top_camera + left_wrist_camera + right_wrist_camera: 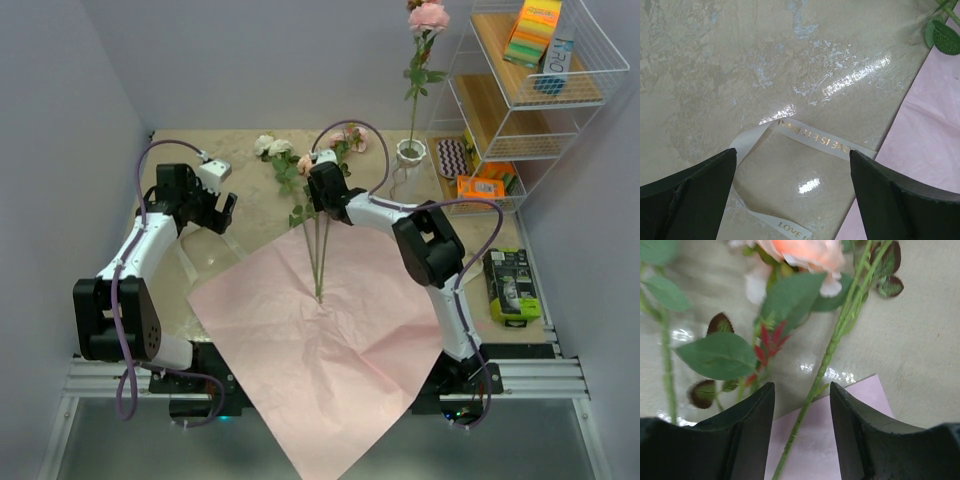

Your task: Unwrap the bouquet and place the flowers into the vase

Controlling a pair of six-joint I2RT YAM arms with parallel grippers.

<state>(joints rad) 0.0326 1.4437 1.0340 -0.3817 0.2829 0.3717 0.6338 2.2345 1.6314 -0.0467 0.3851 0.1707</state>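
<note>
We see the right gripper w/ its two dark fingers part-way apart, straddling one thin green stem of the loose flowers. The stem runs up thru the gap w/ clear space on both sides, so nothing is clamped. Just beyond the tips lie a peach rose bloom and matte oval leaves, some w/ brown-red edges. The flowers lie on the table, blooms toward the far side, stem ends resting on the big pink paper sheet, which is spread open, flat and lightly creased.

The left gripper hangs w/ jaws spread wide, holding nothing, over a cream satin ribbon w/ gold lettering. The ribbon lies curled loose on the glossy beige marbled tabletop, just beside the paper's edge.

The small white ceramic vase, wavy rim, stands at the far right, near a white wire shelf rack. It holds one long-stemmed pink rose, upright. The rack holds a stack of coloured sponges on its top shelf & an orange packet lower down
</note>
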